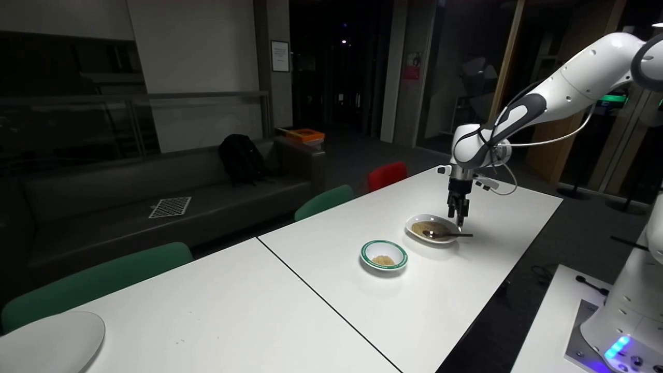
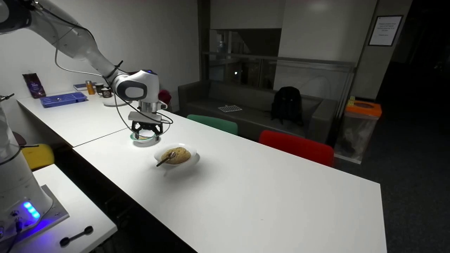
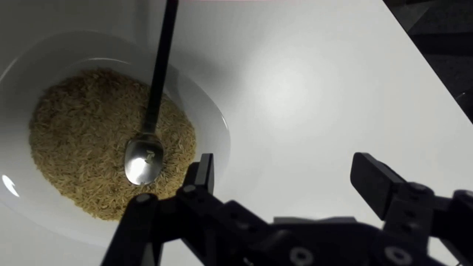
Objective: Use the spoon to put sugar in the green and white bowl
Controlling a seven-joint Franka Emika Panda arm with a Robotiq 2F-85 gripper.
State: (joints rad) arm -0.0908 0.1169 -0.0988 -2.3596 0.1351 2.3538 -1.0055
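Nearest of all, in the wrist view, is the hand (image 3: 282, 172), its fingers spread wide and gripping nothing; counter (image 3: 288, 92) shows in the gap. The finger at the left overlaps the right edge of the white dish (image 3: 208, 127) (whether the two touch, I cannot tell). Tan grain (image 3: 81, 147) is heaped in the dish, long and slim like rice, and on it lies the spoon (image 3: 156, 92), shiny end on the grain, dark handle reaching out over the rim.

Both exterior views show the bowl (image 1: 384, 248), white with a green rim, upright on the counter, near the dish but apart from it. A smaller tan heap (image 1: 383, 261) lies inside. In an exterior view the dish sits to the right of the bowl and farther off, the spoon's handle sticking out to the right.

Near left in an exterior view lies a pale plate (image 1: 52, 342), cut off by the edge; green chairs (image 1: 98, 274) and a red chair (image 1: 387, 176) line the far side of the counter, with a black backpack (image 1: 242, 158) on the sofa (image 1: 103, 217) beyond. Far left in an exterior view are a blue tray (image 2: 70, 99) and dark mugs (image 2: 106, 92); at the right, near the end of the sofa, stands an orange-topped bin (image 2: 355, 137).
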